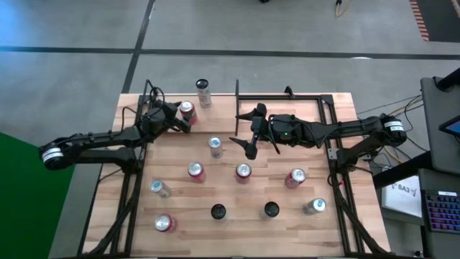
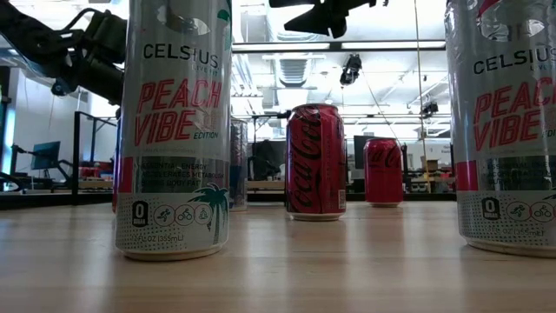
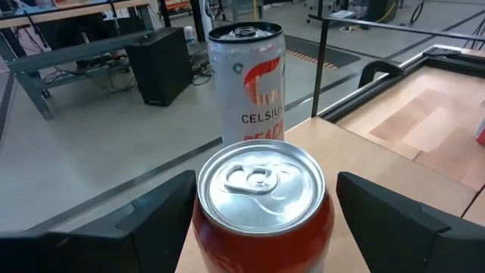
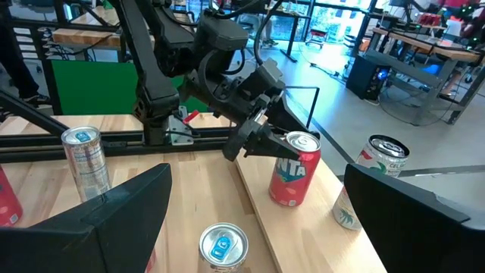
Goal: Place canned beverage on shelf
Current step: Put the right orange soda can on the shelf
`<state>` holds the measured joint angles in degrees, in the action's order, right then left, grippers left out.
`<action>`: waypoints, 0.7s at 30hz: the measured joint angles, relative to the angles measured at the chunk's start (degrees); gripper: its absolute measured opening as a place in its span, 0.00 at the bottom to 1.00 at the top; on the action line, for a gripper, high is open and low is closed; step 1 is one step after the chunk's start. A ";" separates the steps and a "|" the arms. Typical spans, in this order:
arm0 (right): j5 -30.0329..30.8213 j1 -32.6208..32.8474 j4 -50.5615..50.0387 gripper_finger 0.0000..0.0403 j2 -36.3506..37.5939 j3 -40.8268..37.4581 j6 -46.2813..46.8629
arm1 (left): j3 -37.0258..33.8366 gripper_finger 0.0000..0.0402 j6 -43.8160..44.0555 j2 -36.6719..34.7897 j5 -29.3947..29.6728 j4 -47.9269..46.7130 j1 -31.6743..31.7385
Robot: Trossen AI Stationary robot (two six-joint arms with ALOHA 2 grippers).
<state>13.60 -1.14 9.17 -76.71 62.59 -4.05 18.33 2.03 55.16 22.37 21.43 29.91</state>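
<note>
Red aluminium soda can (image 1: 187, 110) upright at bench's (image 1: 237, 223) far-left, between left claw's (image 1: 185, 116) spread fingers, not clamped. White Celsius can (image 1: 203, 92) just beyond. Right claw (image 1: 251, 130) wide open, empty, hovering mid-bench beside right end of wooden shelf (image 1: 305, 108) at far left.

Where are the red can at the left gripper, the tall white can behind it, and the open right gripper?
Red can (image 3: 261, 178), left wrist view, on its silver lid.
White can (image 3: 246, 83), left wrist view, on its printed side.
Right gripper (image 1: 251, 131), high view, midway between its open fingertips.
</note>
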 joint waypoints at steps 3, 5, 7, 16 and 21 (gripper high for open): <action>0.01 0.02 0.00 0.95 0.00 0.00 0.00 | 0.00 0.75 -0.01 -0.04 0.00 -0.10 0.00; -0.01 0.01 0.00 0.95 0.00 0.00 0.00 | 0.00 0.75 0.01 -0.36 -0.02 -0.34 0.00; 0.01 0.00 -0.02 0.95 0.00 0.00 0.00 | 0.00 0.75 0.00 -1.07 -0.04 -0.36 0.00; -0.01 0.00 -0.02 0.95 0.00 0.00 0.00 | 2.90 0.75 -0.16 -4.67 -1.94 -2.92 -0.09; 0.00 0.02 -0.01 0.95 0.00 -0.02 0.00 | 5.45 0.71 0.22 -5.58 -6.99 -5.25 -0.11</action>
<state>13.59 -1.13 9.16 -76.71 62.57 -4.05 23.77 2.25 49.58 15.38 16.18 29.80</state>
